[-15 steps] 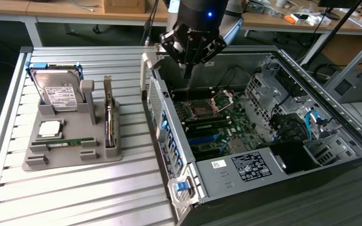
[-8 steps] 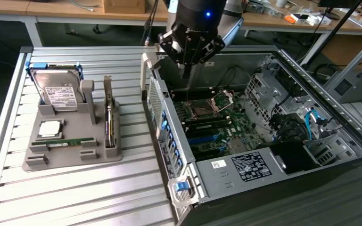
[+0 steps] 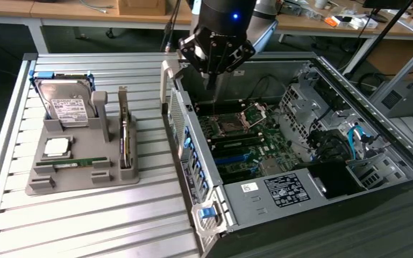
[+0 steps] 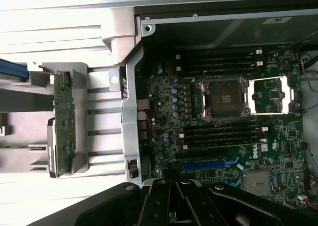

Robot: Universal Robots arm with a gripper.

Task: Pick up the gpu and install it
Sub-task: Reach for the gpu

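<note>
While gpu (image 3: pixel 125 138) stands on edge in gray holder (image 3: pixel 77 180) | thin dark card, tan-brown face | gripper (image 3: pixel 210 85) pressed together

We see a holder (image 3: pixel 70 185) on the counter (image 3: pixel 84 226) at the exterior view's left, with the open computer case (image 3: pixel 378 156) just beside it on the right. In the holder, the hard drive (image 3: pixel 66 105) stands at the far end. A processor chip (image 3: pixel 57 146) lies before it, and the memory stick (image 3: pixel 81 161) lies nearer still. The gpu (image 3: pixel 125 134) stands on edge along the side toward the case. The tool (image 3: pixel 210 86) hangs above the motherboard (image 3: pixel 242 145) inside the case.
</note>
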